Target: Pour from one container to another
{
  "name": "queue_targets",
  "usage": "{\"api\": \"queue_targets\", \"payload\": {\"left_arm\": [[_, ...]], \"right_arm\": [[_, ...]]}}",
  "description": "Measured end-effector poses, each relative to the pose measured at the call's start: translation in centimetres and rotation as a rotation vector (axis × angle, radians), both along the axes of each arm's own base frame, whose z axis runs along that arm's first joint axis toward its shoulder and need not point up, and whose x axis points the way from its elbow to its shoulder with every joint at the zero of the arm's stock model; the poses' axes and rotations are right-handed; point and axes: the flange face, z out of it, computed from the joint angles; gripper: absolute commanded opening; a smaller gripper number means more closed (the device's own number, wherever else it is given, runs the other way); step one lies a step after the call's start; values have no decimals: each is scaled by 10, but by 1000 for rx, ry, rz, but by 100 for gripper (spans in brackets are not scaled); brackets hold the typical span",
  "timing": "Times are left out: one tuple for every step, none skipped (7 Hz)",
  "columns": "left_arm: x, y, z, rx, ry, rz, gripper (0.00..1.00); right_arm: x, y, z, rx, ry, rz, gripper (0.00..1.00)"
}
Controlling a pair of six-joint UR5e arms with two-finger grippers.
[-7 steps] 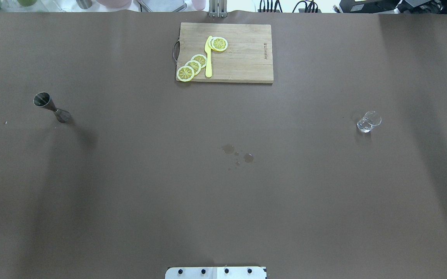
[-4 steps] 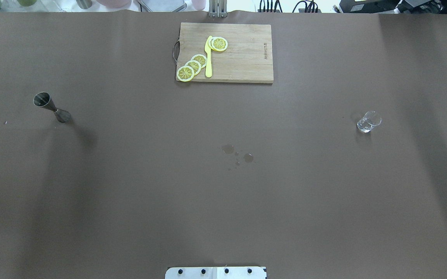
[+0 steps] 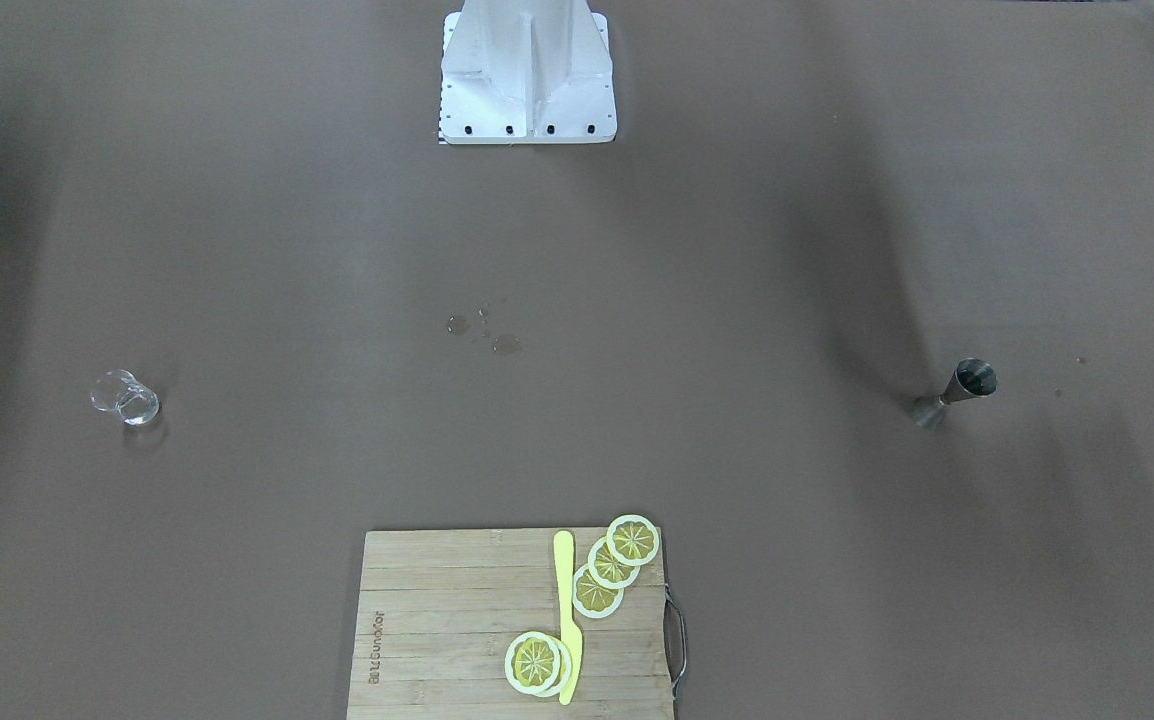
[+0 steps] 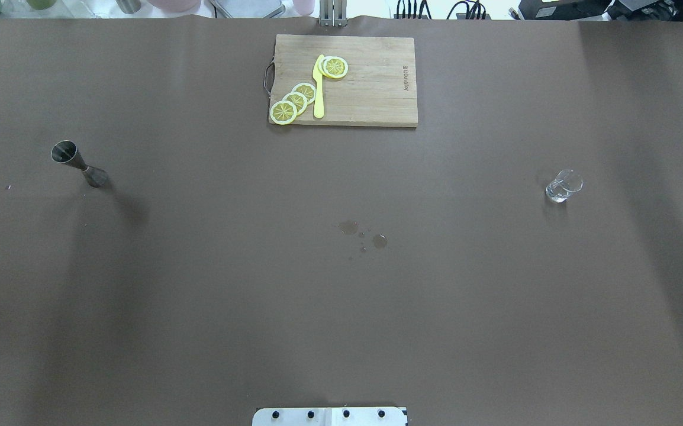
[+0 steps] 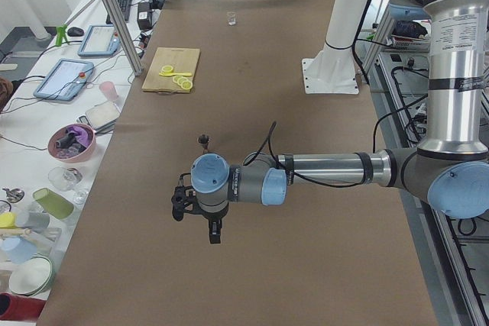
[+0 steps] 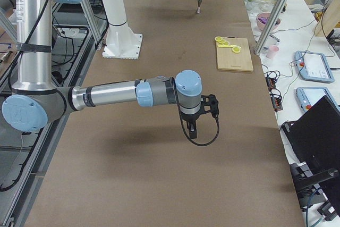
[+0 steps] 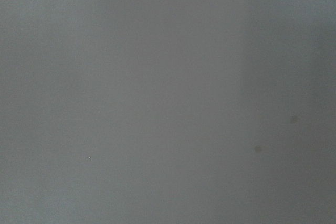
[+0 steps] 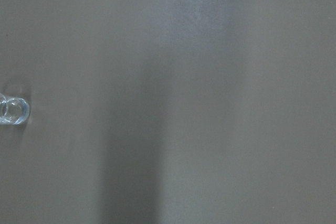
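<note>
A steel jigger (image 4: 79,164) stands upright on the brown table at the left, also seen in the front view (image 3: 952,392). A small clear glass (image 4: 563,186) stands at the right; the right wrist view catches the glass (image 8: 13,111) at its left edge. Neither gripper shows in the overhead or front view. In the left side view my left gripper (image 5: 215,233) hangs above the table, nearer than the jigger (image 5: 204,140). In the right side view my right gripper (image 6: 192,133) hangs over bare table. I cannot tell whether either is open or shut.
A wooden cutting board (image 4: 371,83) at the far middle carries lemon slices (image 4: 294,102) and a yellow knife (image 4: 318,89). Wet drops (image 4: 364,234) mark the table's centre. The robot base plate (image 4: 329,416) sits at the near edge.
</note>
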Motion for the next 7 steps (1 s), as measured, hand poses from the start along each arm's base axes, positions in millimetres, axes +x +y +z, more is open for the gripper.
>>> {"api": "queue_targets", "payload": {"left_arm": [[0,0,1,-1,0,0,99],[0,0,2,-3,1,0,99],[0,0,3,-4,1,1,99],[1,-1,1,-2,1,1,99],[1,-4,-1,-1,1,0,99],[1,-5,-3,1,2,-1,99],[1,-6,-4,2,4,-1,99]], "right_arm": [[-5,5,11,42,-48,-26,100],[-13,5,15,112,-100,-58,100],[-22,3,15,177,-126,-86,100],[-30,0,16,213,-137,-108,100],[-37,-4,12,233,-149,-125,100],[-44,-11,2,243,-172,-135,100],[-52,-20,-9,250,-191,-142,100]]}}
